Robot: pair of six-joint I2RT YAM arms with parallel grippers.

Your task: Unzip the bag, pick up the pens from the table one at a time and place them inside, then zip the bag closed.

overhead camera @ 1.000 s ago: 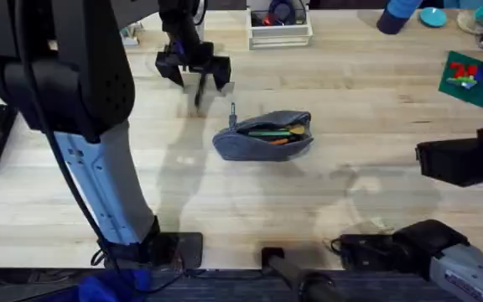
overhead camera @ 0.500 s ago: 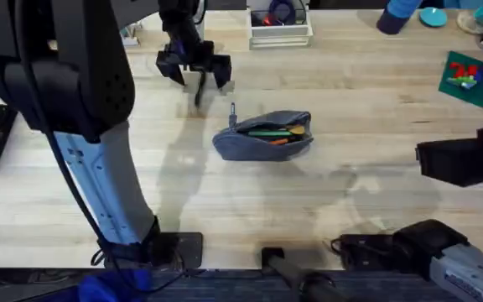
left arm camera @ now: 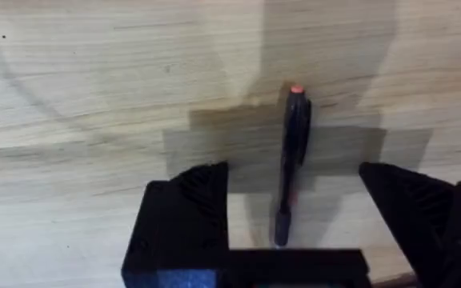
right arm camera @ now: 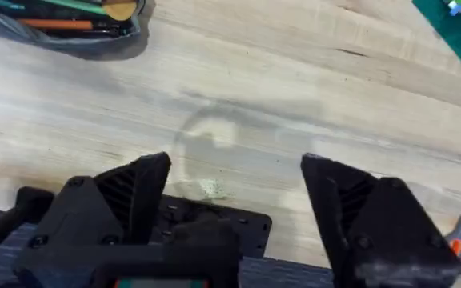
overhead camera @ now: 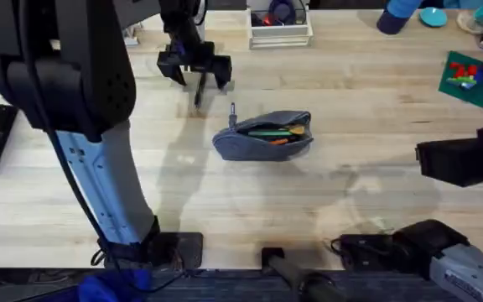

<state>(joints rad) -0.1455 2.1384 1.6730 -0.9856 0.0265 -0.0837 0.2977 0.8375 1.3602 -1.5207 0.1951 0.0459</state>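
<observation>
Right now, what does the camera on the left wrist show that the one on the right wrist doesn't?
Left wrist view: a slim black pen with a red tip lying on the table between the open fingers of the left gripper.

Right wrist view: the open bag with coloured pens inside, a green board at a corner, orange-handled scissors at the edge, and the open right gripper.

Both: light wooden tabletop and a pair of open black fingers.

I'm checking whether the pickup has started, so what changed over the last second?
Almost nothing. The left pincer hangs open over the black pen, which lies on the table between its fingers, not gripped; any shift is too slight to tell. The bag stays unzipped with pens inside, and the right pincer stays open, high over bare wood.
</observation>
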